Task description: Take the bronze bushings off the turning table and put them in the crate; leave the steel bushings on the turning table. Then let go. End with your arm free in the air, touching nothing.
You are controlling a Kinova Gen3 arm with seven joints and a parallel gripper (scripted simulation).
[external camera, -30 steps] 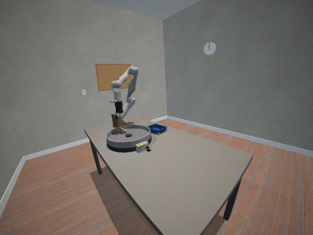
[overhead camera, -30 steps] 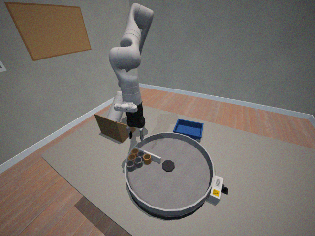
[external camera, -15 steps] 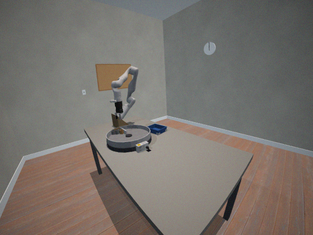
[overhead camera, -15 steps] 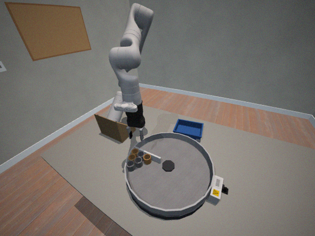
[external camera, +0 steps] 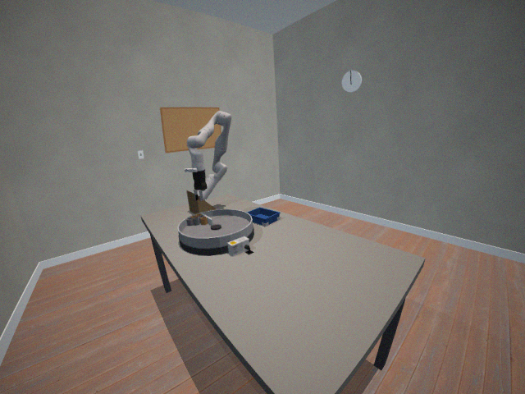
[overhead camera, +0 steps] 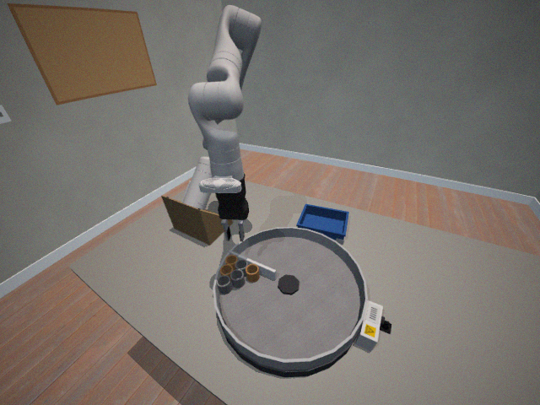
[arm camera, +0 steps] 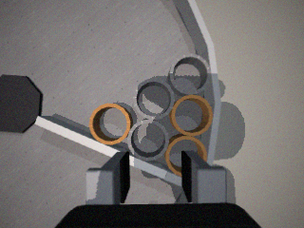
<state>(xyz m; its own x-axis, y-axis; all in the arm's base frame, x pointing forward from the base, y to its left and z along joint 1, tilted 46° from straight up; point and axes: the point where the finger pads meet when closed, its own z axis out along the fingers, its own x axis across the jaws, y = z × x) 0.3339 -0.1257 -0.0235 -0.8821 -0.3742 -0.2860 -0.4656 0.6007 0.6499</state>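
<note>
My gripper [overhead camera: 234, 238] [external camera: 198, 197] [arm camera: 155, 169] hangs above and beyond the rim of the turning table [overhead camera: 283, 357] [external camera: 212, 242] [arm camera: 212, 52], fingers partly spread, with nothing seen between them. Nearest in the wrist view is one bronze bushing [overhead camera: 231, 260] [arm camera: 186, 137], close to the rim and the pale guide bar [overhead camera: 261, 267] [arm camera: 81, 138]; my right-hand finger in that view crosses part of it. A second bronze bushing [overhead camera: 226, 272] [arm camera: 210, 114] sits just beside it along the rim, and a third bronze bushing [overhead camera: 251, 275] [arm camera: 92, 124] lies on the hub side of the cluster. Three steel bushings [overhead camera: 224, 288] [arm camera: 173, 76] are packed among them and must stay. Farther out, the blue crate [overhead camera: 326, 208] [external camera: 271, 220] shows no bushing inside. I assess the step in hand as choosing and lining up on a first bronze piece, none being delivered. The next move calls for centring over one bronze bushing, opening wide enough to straddle its wall, and descending without nudging steel (the neighbours leave my fingers scant room). Not verifiable: the crate floor behind its near wall, the separate bushings in the exterior view, and any contact between neighbours. The crate is outside the wrist view.
</note>
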